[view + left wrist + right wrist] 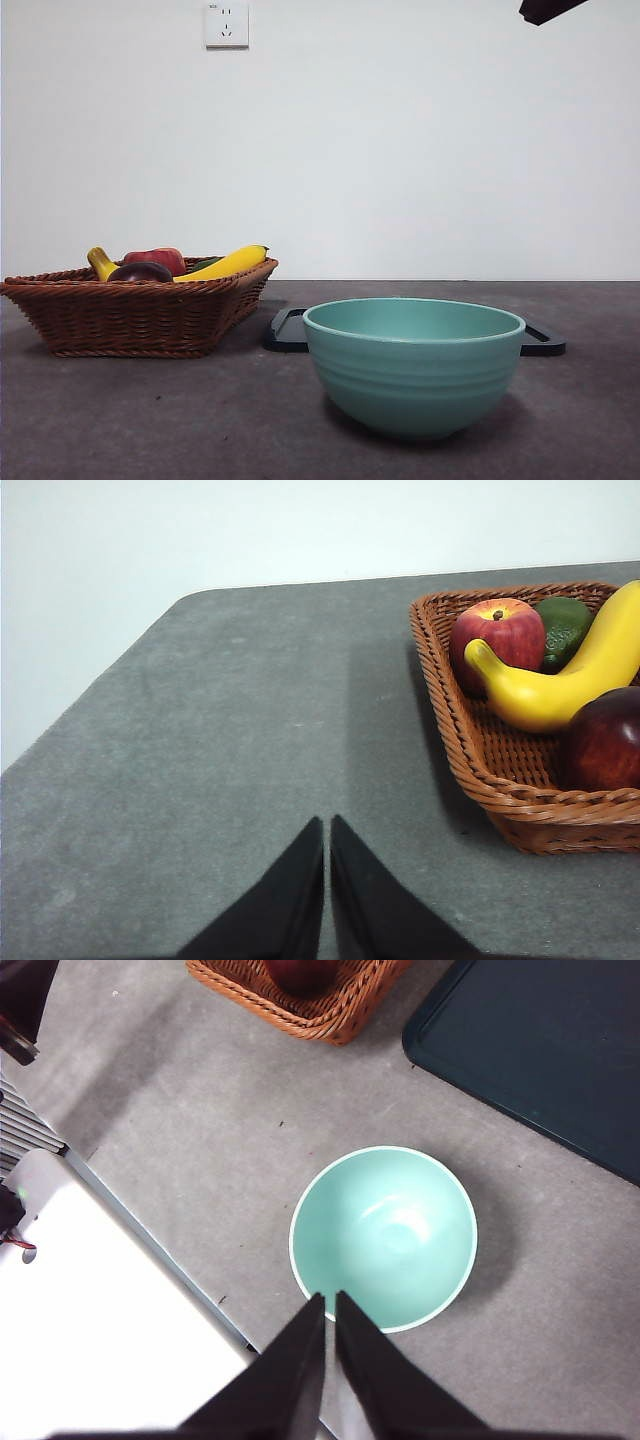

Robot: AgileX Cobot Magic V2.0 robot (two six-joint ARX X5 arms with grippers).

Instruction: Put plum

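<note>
- The plum (pixel 606 742), dark maroon and glossy, lies in the wicker basket (pixel 140 315) at the near corner, touching the banana (pixel 570 675); the red apple (pixel 500 635) and a green fruit (pixel 563 628) sit behind the banana.
- Left gripper (pixel 327 890): jaws pressed together, grasping nothing, poised over bare table just beside the basket's outer wall.
- Right gripper (pixel 330 1360): jaws likewise closed and empty, hanging high on the robot's side of the teal bowl (pixel 383 1237), short of it; in the front view only a dark tip of one arm shows at a top corner, and which arm it is cannot be told from there.
- Step in hand, as judged: reaching for the plum has not begun. The left gripper is the nearer one; it should open wide first, then descend from above so the jaws straddle the plum clear of the banana and of the basket rim.
- Destination: probably the bowl, which is empty; a dark tray (pixel 545 1050) lies behind it, also bare.
- Open room: the table between basket and bowl offers a free carrying path. The table edge runs close to the bowl on the robot's side.
</note>
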